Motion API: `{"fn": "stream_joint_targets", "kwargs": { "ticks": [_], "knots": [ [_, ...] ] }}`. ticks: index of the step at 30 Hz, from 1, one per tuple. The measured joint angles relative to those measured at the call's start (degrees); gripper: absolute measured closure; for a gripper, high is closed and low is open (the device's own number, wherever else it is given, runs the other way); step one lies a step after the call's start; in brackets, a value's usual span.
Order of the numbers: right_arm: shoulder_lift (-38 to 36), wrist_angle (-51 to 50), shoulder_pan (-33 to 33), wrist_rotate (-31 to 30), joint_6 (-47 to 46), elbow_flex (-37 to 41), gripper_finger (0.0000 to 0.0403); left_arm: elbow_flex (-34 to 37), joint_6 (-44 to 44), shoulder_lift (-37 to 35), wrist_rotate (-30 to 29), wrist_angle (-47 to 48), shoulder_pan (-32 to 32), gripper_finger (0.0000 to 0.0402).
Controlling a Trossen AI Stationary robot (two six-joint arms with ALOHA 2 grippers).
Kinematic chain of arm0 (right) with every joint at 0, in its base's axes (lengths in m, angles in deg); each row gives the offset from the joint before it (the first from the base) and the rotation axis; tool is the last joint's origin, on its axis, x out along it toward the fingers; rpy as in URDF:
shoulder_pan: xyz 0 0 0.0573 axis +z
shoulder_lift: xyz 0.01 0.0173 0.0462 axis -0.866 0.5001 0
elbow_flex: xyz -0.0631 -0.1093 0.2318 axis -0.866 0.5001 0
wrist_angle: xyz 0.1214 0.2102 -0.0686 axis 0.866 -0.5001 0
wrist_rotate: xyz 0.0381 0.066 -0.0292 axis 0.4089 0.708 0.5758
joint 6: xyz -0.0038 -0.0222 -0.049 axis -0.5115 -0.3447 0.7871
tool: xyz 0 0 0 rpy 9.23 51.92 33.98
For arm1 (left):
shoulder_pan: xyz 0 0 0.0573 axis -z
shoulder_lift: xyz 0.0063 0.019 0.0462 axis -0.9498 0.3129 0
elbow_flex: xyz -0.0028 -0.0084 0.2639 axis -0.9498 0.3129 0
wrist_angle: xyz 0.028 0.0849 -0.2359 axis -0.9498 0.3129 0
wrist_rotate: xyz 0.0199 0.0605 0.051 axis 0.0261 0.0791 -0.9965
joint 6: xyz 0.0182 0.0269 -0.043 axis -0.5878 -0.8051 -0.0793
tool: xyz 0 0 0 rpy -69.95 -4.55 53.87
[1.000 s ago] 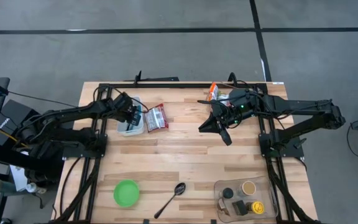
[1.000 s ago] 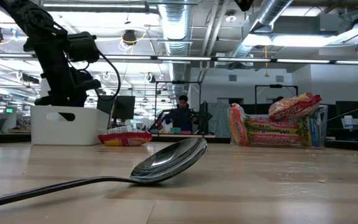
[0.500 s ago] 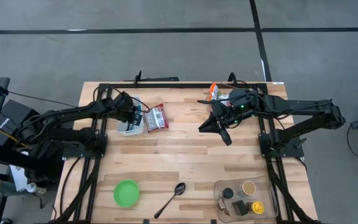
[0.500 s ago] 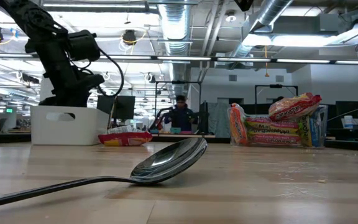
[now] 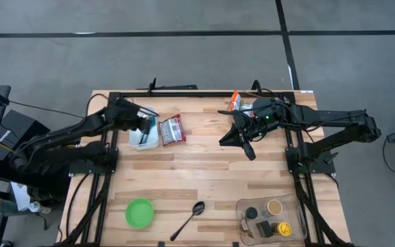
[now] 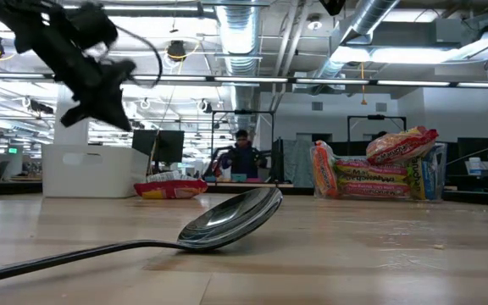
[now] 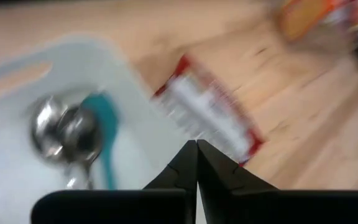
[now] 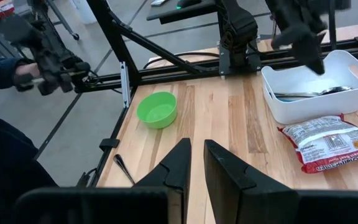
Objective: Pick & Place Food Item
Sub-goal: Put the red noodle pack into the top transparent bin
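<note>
Left gripper (image 5: 145,122) is lifting off the bin (image 5: 142,139), fingers pinched shut on nothing; packet (image 5: 173,129) is lying untouched; right gripper (image 5: 235,138) is idling centre-right, fingers narrow.

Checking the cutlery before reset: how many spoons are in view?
At least 2. One spoon lies on the table's near edge beside the green bowl. Another metal spoon lies inside the white bin; more utensils there may be hidden.

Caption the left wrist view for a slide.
Shut left gripper above white bin holding metal spoons, red noodle packet beside it.
</note>
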Motion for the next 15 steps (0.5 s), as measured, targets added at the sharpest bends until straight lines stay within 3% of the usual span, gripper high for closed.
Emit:
{"fn": "stream_joint_targets", "kwargs": {
  "ticks": [7, 15],
  "knots": [
    [0.0, 0.0, -0.1, 0.0, 0.1, 0.0, 0.0363, 0.0, 0.0, -6.5, 2.5, -9.4, 5.0, 0.0401],
    [0.0, -0.1, -0.1, 0.0, 0.1, 0.0, 0.0363, 0.0, 0.0, -4.7, 4.7, -21.9, 14.2, 0.0401]
  ]
}}
